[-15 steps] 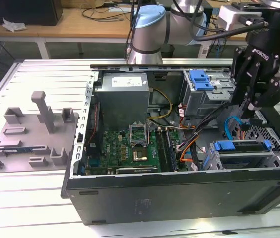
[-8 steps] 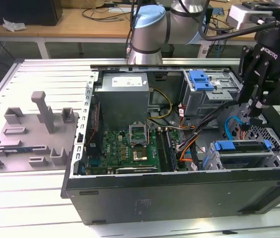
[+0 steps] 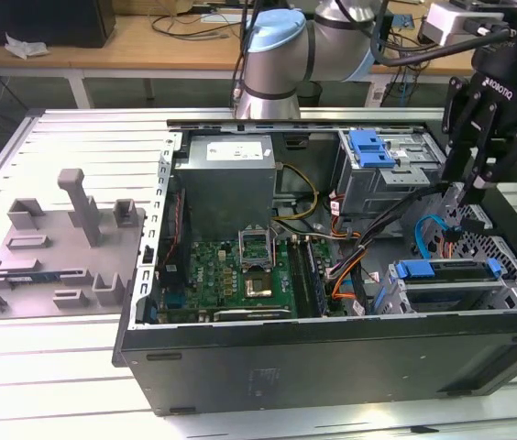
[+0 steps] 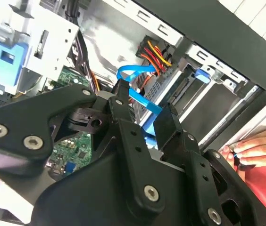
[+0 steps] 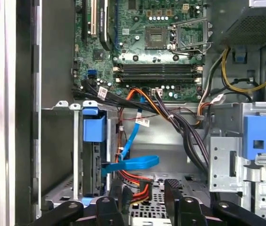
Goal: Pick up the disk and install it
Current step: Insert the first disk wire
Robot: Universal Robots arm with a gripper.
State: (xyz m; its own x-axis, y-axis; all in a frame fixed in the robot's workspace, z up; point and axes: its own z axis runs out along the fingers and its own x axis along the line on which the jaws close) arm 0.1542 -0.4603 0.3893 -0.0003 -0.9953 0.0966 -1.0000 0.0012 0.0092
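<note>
End effector (image 3: 461, 195) is noted partly open, above the open computer case (image 3: 332, 367); blue-framed disk (image 3: 449, 284) is seated at its 6 o'clock.

An open black computer case (image 3: 332, 367) is found lying on the slatted metal table (image 3: 57, 385), toward its edge on the exterior view's right. A grey fixture (image 3: 75, 247) with upright posts is set near the opposite edge. The gripper (image 3: 465, 191) is held over the case's drive bays, clear of the disk (image 3: 451, 288) seated below it.
</note>
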